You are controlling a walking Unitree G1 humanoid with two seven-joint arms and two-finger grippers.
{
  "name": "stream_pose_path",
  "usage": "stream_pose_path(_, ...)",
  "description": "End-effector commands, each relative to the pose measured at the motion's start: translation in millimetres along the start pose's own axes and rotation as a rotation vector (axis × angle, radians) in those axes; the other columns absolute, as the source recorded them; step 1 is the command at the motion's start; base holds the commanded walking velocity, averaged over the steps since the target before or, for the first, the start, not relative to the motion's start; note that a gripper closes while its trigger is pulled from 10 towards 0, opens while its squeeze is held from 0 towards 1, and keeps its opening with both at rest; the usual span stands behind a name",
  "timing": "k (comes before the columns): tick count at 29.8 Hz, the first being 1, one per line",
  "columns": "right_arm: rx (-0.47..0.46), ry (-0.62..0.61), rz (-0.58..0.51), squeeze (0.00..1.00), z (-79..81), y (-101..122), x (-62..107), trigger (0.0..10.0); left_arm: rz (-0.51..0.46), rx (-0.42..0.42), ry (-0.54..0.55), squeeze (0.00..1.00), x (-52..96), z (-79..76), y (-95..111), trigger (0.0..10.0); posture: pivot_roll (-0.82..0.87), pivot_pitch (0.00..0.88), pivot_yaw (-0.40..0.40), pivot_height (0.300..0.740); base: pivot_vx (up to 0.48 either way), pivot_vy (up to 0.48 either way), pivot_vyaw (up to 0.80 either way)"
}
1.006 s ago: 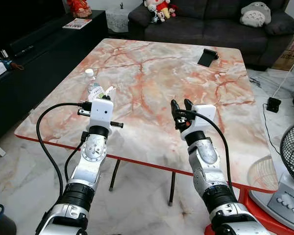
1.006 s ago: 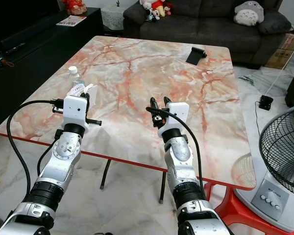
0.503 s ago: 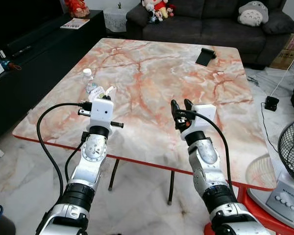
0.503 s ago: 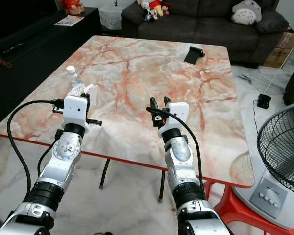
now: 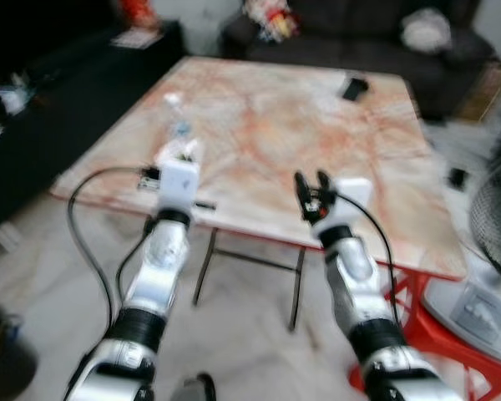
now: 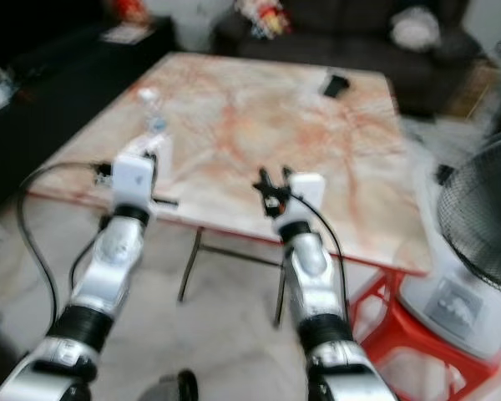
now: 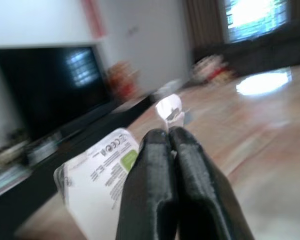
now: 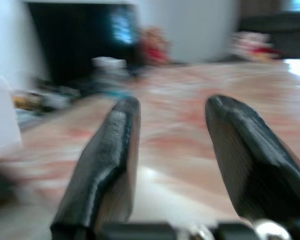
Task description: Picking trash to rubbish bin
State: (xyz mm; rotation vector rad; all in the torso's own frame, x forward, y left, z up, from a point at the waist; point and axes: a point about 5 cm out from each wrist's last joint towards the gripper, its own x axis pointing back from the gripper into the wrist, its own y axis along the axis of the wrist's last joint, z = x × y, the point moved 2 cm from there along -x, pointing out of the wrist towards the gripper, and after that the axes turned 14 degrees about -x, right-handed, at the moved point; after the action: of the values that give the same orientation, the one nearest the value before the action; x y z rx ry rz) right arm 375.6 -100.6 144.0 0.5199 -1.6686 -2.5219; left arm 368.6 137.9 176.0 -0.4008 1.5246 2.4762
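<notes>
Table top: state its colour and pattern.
Cream marble veined in orange-red, on the table top; clearest in the left eye view.

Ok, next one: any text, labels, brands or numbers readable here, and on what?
None reads clearly.
White wrapper pinched in the shut left gripper: lines of small print, round symbols and a green patch, too blurred to read.
Water bottle on the marble table: label blurred.
Right gripper is open, holding nothing.

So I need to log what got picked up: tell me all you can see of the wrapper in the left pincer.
The wrapper is a thin, crinkled white packet, plastic or foil by its look, with small black print and a green patch. The left pincer is shut on it, so it sticks out to one side, with a small torn bit showing above the fingertips. It is held up off the marble table. Blur hides the text.
</notes>
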Motion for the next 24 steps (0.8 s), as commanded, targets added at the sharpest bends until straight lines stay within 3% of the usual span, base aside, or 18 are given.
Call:
stream_pose_path(1, -0.005, -0.009, 0.024, 0.00, -2.0, -6.1, 3.5, 10.0, 0.016, 0.008, -0.009, 0.00, -0.5, -3.5, -1.2, 10.0, 0.01, 0.050, 0.013, 0.740, -0.277, 0.000, 0.00)
stream_pose_path(16, -0.001, -0.017, 0.044, 0.00, -5.3, -9.8, 5.6, 10.0, 0.040, 0.012, -0.014, 0.00, 2.2, -3.5, -7.8, 10.0, 0.01, 0.055, 0.009, 0.740, -0.278, 0.000, 0.00)
stream_pose_path(19, 0.001, -0.026, 0.055, 0.00, -8.5, -11.6, 6.7, 10.0, 0.070, 0.006, -0.026, 0.00, 3.3, -4.0, -14.5, 10.0, 0.01, 0.055, 0.009, 0.740, -0.261, 0.000, 0.00)
stream_pose_path(24, 0.012, -0.058, 0.126, 0.00, -20.6, -24.8, 14.7, 10.0, 0.189, -0.024, -0.067, 0.00, 14.2, -8.6, -44.4, 10.0, 0.01, 0.053, 0.008, 0.740, 0.000, 0.000, 0.00)
